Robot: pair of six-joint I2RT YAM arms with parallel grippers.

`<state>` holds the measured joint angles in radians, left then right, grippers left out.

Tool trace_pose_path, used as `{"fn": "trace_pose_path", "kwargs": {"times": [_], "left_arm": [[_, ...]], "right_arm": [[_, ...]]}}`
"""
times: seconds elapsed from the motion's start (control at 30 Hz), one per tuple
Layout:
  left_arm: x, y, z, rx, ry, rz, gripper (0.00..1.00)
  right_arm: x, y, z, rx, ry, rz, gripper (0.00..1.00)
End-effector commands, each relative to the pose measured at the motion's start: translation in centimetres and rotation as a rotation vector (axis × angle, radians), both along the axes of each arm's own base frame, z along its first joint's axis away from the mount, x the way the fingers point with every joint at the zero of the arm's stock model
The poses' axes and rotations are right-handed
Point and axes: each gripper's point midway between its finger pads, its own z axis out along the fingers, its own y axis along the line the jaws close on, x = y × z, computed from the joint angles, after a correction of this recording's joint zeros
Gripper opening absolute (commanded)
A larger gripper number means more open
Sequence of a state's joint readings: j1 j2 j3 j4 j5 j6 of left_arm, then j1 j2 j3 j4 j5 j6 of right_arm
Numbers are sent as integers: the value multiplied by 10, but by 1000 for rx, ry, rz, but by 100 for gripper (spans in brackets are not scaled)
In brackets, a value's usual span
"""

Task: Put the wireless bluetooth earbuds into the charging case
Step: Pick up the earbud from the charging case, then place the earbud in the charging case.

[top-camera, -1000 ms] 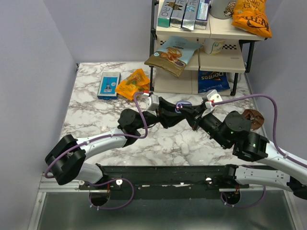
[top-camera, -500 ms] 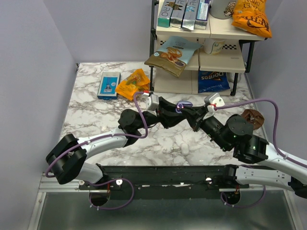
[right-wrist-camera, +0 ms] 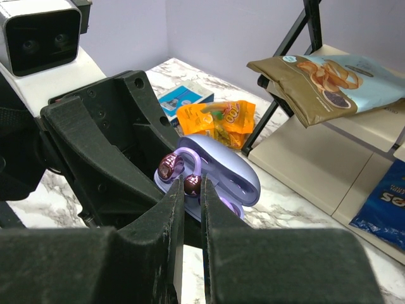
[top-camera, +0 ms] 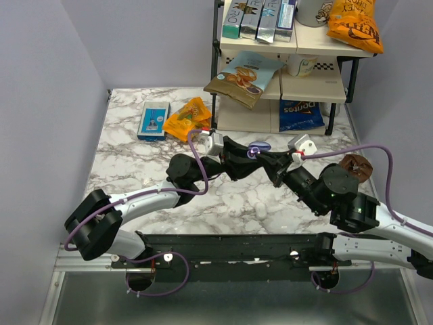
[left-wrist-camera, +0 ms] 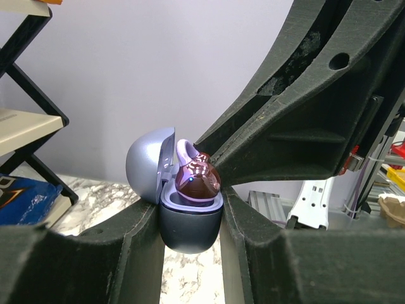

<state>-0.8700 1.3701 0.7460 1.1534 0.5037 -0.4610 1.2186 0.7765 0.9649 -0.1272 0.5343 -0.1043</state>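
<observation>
From above, the left gripper (top-camera: 256,153) clamps the charging case (top-camera: 260,146) over mid-counter, with the right gripper (top-camera: 266,158) facing it from the right-edge side; the left wrist shows its lid (left-wrist-camera: 149,166) open and an earbud (left-wrist-camera: 197,180) at the mouth; the right wrist shows the right fingers (right-wrist-camera: 166,215) pinching that earbud, socket directly beneath.

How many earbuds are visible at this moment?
1. One earbud sits in the open charging case, gripped by the left fingers; the same earbud is pinched between the right fingers at the case's opening.
</observation>
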Motion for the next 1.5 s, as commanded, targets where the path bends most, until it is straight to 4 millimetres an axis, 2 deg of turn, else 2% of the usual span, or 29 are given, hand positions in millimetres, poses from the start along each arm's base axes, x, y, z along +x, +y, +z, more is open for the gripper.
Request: {"fn": "trace_pose_path", "kwargs": {"times": [0.0, 0.63, 1.03, 1.23, 1.33, 1.47], "left_arm": [[1, 12, 47, -125, -82, 36, 0], [1, 14, 51, -131, -87, 26, 0], [-7, 15, 54, -138, -95, -21, 0], [-18, 13, 54, -138, -112, -81, 0], [-20, 12, 52, -130, -109, -96, 0], [-20, 11, 45, -115, -100, -103, 0]], "right_arm": [[2, -3, -23, -101, -2, -23, 1], [-7, 3, -33, -215, -123, 2, 1], [-13, 6, -36, -296, -208, 43, 1], [-14, 9, -38, -318, -218, 61, 1], [-13, 8, -35, -315, -217, 51, 1], [-13, 2, -22, -254, -225, 28, 1]]}}
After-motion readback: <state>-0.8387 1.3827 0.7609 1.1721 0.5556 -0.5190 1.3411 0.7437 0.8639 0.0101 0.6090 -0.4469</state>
